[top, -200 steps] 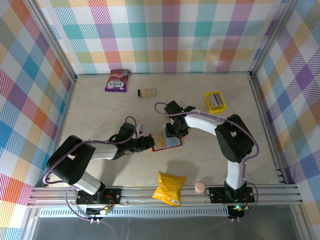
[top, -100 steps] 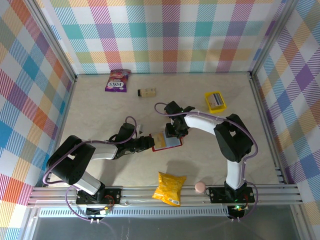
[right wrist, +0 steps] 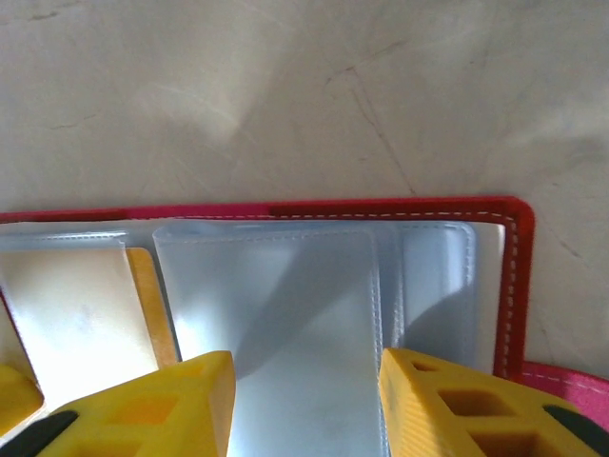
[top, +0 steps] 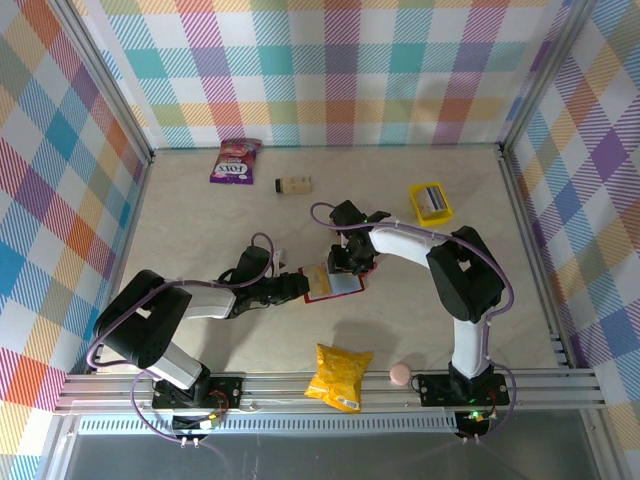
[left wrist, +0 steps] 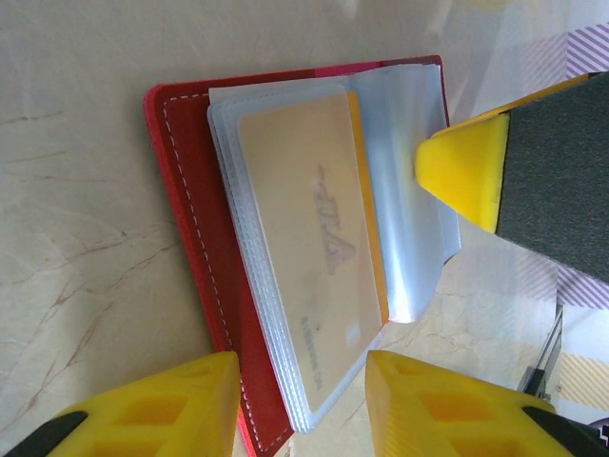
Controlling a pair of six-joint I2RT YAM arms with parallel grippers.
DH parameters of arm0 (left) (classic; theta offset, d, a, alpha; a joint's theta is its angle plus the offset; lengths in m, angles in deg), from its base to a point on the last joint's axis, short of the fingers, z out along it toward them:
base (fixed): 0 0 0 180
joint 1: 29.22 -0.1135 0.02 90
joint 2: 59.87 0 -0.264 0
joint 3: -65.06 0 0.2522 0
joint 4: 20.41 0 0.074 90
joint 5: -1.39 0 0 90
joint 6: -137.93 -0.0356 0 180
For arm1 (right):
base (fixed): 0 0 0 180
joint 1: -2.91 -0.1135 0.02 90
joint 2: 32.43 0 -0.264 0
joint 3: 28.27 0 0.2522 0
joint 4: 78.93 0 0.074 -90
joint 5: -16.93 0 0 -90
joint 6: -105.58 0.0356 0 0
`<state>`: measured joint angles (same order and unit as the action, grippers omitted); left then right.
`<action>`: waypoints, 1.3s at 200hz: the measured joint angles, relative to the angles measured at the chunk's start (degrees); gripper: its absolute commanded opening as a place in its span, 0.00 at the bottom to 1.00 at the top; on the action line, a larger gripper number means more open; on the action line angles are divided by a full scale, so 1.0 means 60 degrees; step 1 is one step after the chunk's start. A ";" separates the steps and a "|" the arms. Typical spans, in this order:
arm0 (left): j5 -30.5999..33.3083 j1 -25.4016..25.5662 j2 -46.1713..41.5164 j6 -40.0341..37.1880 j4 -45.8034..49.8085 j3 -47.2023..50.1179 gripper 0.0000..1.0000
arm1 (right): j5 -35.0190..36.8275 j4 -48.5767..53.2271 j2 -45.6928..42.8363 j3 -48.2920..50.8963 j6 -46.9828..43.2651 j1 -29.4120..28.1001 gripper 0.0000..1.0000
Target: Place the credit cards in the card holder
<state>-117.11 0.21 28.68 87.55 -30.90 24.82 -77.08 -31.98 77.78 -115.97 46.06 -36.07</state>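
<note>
The red card holder [top: 345,290] [left wrist: 190,248] [right wrist: 400,208] lies open on the table with its clear sleeves fanned out. A yellow credit card [left wrist: 304,228] [right wrist: 71,314] sits inside one sleeve. My left gripper [top: 300,286] [left wrist: 303,409] is open at the holder's left end, and a corner of the sleeves and red cover lies between its fingers. From the far side my right gripper [top: 345,264] [right wrist: 306,409] is open over the holder, straddling an empty clear sleeve [right wrist: 276,324]. One of its fingertips [left wrist: 466,171] rests at the lifted sleeve's edge.
A small yellow tray [top: 444,209] with something grey in it stands at the back right. A purple snack packet [top: 235,160] and a small beige box [top: 293,184] lie at the back. A yellow crisp bag [top: 340,377] and a pink round thing [top: 400,374] sit at the near edge.
</note>
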 measured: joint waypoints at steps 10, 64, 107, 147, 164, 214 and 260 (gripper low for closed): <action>0.0000 0.0000 0.0000 0.0000 0.0000 0.0000 0.39 | -0.0106 -0.0084 0.0000 0.0040 0.0055 0.0011 0.43; 0.0000 0.0000 0.0000 0.0000 0.0000 0.0000 0.39 | -0.0809 -0.0612 -0.0015 0.0266 0.0251 0.0200 0.43; 0.0000 0.0000 0.0000 0.0000 0.0000 0.0000 0.39 | -0.1188 -0.0962 -0.0025 0.0379 0.0357 0.0200 0.43; 0.0000 0.0000 0.0000 0.0000 0.0000 0.0000 0.39 | -0.1501 -0.1257 -0.0051 0.0506 0.0459 0.0197 0.41; 0.0000 0.0000 0.0000 0.0000 0.0000 0.0000 0.39 | -0.1603 -0.1348 -0.0120 0.0586 0.0528 0.0197 0.41; 0.0000 0.0000 0.0000 0.0000 -0.0004 0.0000 0.39 | -0.1676 -0.1395 -0.0368 0.0750 0.0532 0.0149 0.40; 0.0000 0.0000 0.0000 0.0000 -0.0004 0.0000 0.39 | -0.1701 -0.1464 -0.0433 0.0750 0.0528 -0.0004 0.40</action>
<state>-117.11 0.21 28.68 87.55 -30.92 24.82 -87.29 -40.77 75.18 -111.46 49.23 -36.09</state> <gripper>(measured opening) 0.392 0.404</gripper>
